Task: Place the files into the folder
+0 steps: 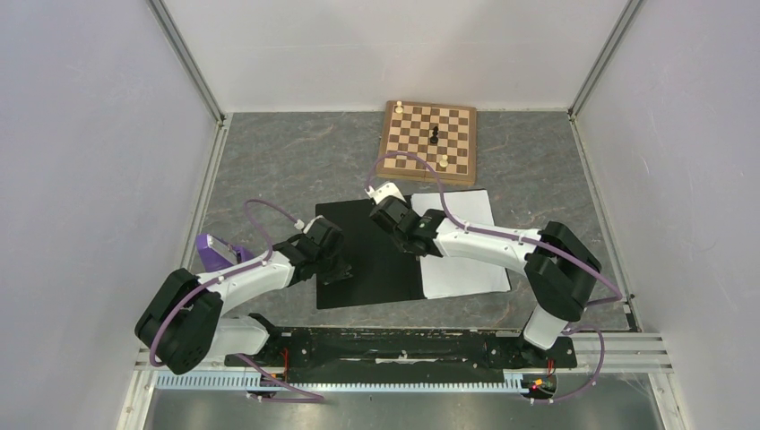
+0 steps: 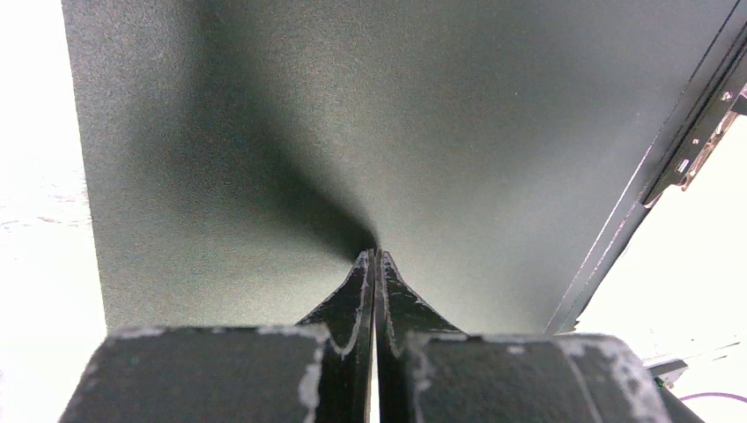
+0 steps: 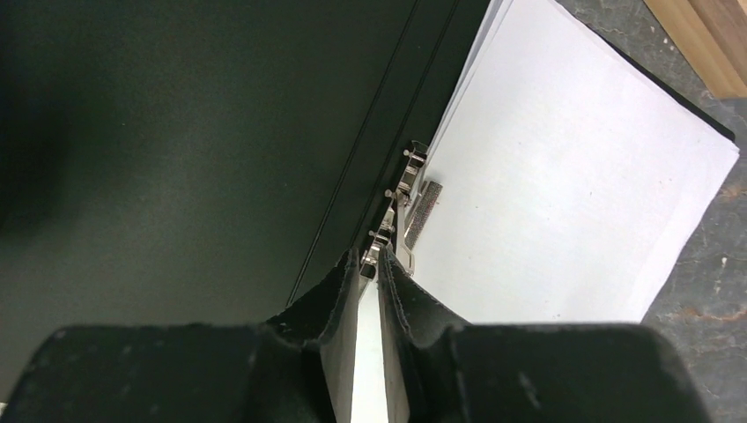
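Observation:
The folder (image 1: 367, 269) lies open on the table with its black inside up. The files (image 1: 466, 260), a stack of white sheets, lie on its right half. My left gripper (image 1: 336, 269) is shut, its tips resting on the bare black left half (image 2: 264, 132). My right gripper (image 1: 394, 219) is at the spine, its jaws closed to a narrow gap above the near end of the metal spine clip (image 3: 407, 189). The white sheets (image 3: 564, 194) lie just right of the clip. The folder's teal outside is hidden.
A wooden chessboard (image 1: 428, 141) with a few pieces stands at the back, close behind the sheets. A purple metronome (image 1: 213, 251) sits at the left, beside my left arm. Grey walls close in both sides.

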Tool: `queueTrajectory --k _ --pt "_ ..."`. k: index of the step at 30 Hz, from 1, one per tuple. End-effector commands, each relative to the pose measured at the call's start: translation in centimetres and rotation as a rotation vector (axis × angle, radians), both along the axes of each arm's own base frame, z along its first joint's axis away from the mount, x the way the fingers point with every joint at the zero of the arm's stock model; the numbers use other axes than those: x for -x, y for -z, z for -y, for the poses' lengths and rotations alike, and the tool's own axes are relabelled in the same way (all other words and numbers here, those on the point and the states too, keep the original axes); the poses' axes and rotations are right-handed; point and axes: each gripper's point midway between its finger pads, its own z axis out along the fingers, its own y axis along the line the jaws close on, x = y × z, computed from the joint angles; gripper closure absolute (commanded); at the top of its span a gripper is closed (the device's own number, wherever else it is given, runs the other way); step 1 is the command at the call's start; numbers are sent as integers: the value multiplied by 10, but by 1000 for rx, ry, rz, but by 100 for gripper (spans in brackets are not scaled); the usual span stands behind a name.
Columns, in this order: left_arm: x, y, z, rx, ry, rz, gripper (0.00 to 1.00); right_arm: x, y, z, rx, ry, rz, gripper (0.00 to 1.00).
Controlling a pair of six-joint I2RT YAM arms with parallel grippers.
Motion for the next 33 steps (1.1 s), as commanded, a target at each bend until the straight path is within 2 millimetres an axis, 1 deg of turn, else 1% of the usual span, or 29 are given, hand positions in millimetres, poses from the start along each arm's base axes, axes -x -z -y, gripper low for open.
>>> queueTrajectory --k 1,3,9,12,17,19,23,33 --pt "17 20 -11 -55 -10 -70 98 -9 -12 2 34 31 51 84" --pt "17 20 -12 -57 -10 -71 98 -11 -13 2 46 32 56 83" --pt "17 21 -14 -67 -9 -69 98 -13 -26 -7 18 16 64 83" --pt "17 20 -14 -70 -9 -67 98 -12 -28 -11 5 8 62 83" --pt "17 19 -15 -73 -9 -65 98 -14 -31 -11 1 14 71 83" --pt "16 18 -14 -71 -8 -64 98 -16 -32 -8 19 27 80 82" --pt "15 16 -15 -73 -11 -56 98 -17 -26 0 79 49 77 83" --pt "17 17 -17 -74 -20 -57 98 -16 -18 1 108 45 62 86"
